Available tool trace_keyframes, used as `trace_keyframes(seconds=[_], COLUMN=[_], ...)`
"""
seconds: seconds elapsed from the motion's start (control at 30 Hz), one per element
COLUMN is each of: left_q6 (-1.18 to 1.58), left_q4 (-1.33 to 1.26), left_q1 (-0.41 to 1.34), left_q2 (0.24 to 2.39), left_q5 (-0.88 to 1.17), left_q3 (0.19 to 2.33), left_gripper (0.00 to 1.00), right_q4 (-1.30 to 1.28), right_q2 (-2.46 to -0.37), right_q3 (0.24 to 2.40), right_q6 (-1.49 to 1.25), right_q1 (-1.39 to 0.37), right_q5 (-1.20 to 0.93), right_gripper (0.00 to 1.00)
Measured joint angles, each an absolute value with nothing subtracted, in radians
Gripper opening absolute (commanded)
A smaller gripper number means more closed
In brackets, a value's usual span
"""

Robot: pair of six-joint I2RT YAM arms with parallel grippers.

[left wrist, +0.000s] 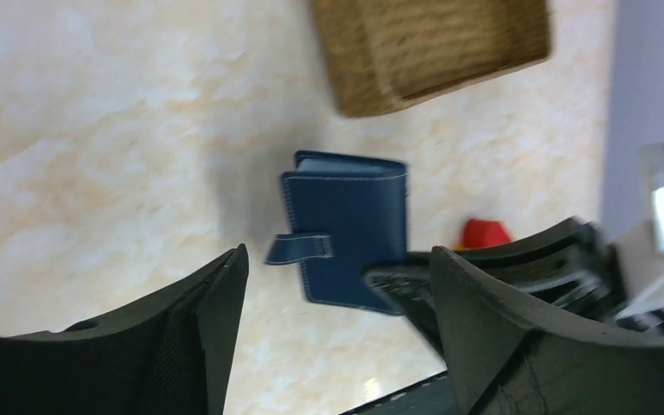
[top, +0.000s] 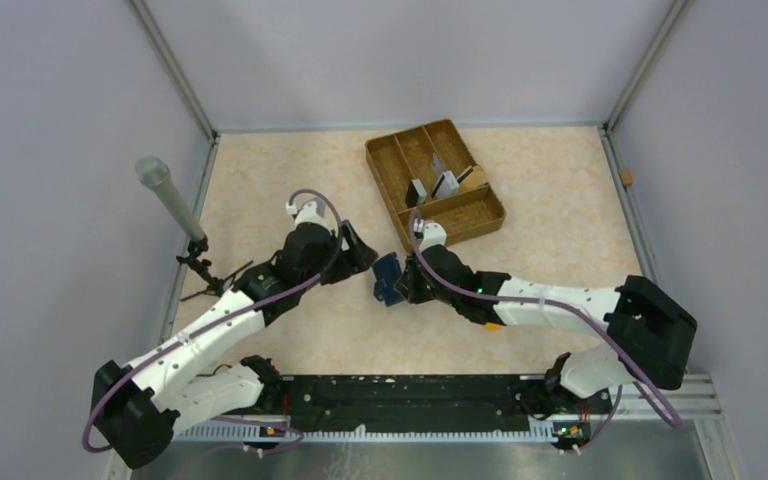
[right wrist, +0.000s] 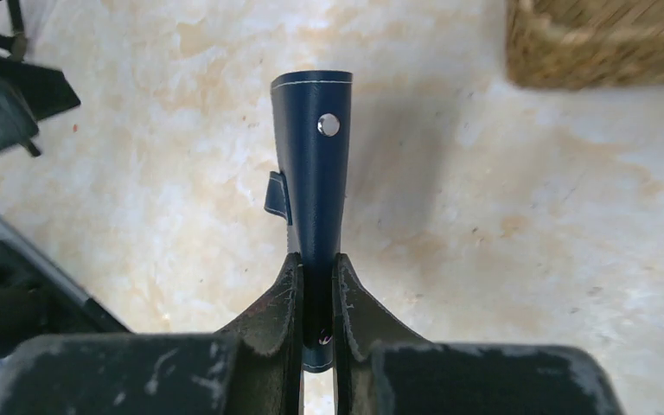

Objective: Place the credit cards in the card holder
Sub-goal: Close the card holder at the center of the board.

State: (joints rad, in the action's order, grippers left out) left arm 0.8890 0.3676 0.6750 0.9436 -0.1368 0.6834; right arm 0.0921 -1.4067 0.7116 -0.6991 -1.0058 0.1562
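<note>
The card holder [top: 388, 279], a dark navy folded case with a snap tab, is held edge-up just above the table's middle. My right gripper [top: 406, 285] is shut on its lower edge; in the right wrist view the jaws [right wrist: 316, 261] pinch the card holder [right wrist: 316, 164], whose snap stud shows. My left gripper [top: 360, 256] is open just left of it; in the left wrist view the card holder [left wrist: 346, 229] lies just ahead of the open fingers [left wrist: 339, 252], its tab sticking out left. Grey credit cards [top: 432, 186] stand in the woven tray.
The brown woven divided tray [top: 480, 215] sits behind the grippers, also in the left wrist view [left wrist: 432, 43] and the right wrist view [right wrist: 605, 39]. A red piece [left wrist: 486, 233] lies beside the right gripper. A microphone on a stand [top: 165, 195] is at the left wall. A black rail [top: 410, 400] runs along the near edge.
</note>
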Motion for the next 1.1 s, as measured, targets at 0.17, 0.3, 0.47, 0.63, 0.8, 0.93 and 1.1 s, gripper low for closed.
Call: trace_keyframes(seconds=[0.17,0.3,0.47,0.63,0.8,0.93,1.1], left_q6=[0.897,0.926,0.979,1.024,1.045,1.05,1.05], left_q4=[0.311,0.294,0.225,0.129,0.078,0.065,0.072], left_q1=[0.675,0.675,0.675,0.675,0.675,0.675,0.675], left_q2=[1.074,1.142,1.163,1.163,1.187,1.226,1.26], left_q5=[-0.075,-0.041,0.017,0.065,0.098,0.116,0.116], left_q3=[0.819,0.817,0.778,0.747,0.742,0.742,0.742], left_gripper=[0.83,0.86,0.87,0.89,0.86,0.73,0.51], right_q4=[-0.07,-0.13,-0.172,-0.191,-0.189,-0.202,-0.274], right_q2=[-1.386,-1.376,-1.375,-1.379,-1.405,-1.451,-1.551], right_q3=[0.828,0.854,0.854,0.88,0.924,0.965,1.046], right_q6=[-0.582,-0.529,-0.479,-0.455,-0.44,-0.413,-0.393], right_q1=[-1.089,-1.137,-1.185,-1.21,-1.235,-1.27,-1.306], right_q5=[0.361,0.49,0.593,0.642,0.669,0.716,0.82], right_gripper=[0.0,0.0,0.0,0.0,0.0,0.0,0.0])
